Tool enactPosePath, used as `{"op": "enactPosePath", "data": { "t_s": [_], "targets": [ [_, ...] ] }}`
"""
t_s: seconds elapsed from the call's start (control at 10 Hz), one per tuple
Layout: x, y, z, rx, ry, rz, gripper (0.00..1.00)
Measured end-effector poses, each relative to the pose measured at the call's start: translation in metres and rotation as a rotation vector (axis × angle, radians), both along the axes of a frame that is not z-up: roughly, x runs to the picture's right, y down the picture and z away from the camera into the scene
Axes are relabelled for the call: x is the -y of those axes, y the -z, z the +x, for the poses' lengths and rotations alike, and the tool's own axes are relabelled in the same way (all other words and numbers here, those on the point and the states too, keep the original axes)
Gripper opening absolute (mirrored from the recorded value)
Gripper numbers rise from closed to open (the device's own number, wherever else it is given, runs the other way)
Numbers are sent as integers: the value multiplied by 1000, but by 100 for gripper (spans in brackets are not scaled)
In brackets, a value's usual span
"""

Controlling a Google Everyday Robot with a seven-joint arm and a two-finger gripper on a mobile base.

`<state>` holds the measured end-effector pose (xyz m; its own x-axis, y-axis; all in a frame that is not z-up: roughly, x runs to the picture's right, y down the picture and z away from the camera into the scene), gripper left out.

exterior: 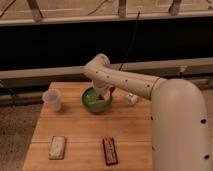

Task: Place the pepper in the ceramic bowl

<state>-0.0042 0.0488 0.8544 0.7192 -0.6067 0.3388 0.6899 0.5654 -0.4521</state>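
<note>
While our white arm (131, 82) bends down from its elbow near the table's far edge, the gripper (103, 96) hangs low over the ceramic bowl (96, 100), right at the mouth of the green dish, towards its right half. We cannot tell from this view whether the gripper is parted or closed, nor whether anything is caught in it. A small reddish streak shows at the bowl's right rim, just beside the gripper (it may be the pepper (112, 91), though we cannot say so with certainty), and we cannot tell if it touches the bowl or the gripper.

The bowl sits on the wooden table (80, 130), in the far middle part of the top. To its left, apart from it, stands a translucent plastic cup (52, 100), upright. Just right of the bowl, partly behind our arm, lies a small white object (131, 98). Near the table's front edge lie two flat things, well apart from the bowl: a pale packet (57, 148) on the left and a dark red rectangular packet (110, 150) towards the middle.
</note>
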Motion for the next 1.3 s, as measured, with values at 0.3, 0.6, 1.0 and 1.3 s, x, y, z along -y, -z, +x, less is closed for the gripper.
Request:
{"op": "enactPosePath", "data": {
  "t_s": [0.3, 0.6, 1.0, 1.3],
  "targets": [
    [1, 0, -2, 2, 0, 0, 30],
    [4, 0, -2, 3, -2, 3, 52],
    [7, -1, -3, 5, -4, 4, 59],
    [8, -1, -5, 9, -3, 5, 71]
  ]
}}
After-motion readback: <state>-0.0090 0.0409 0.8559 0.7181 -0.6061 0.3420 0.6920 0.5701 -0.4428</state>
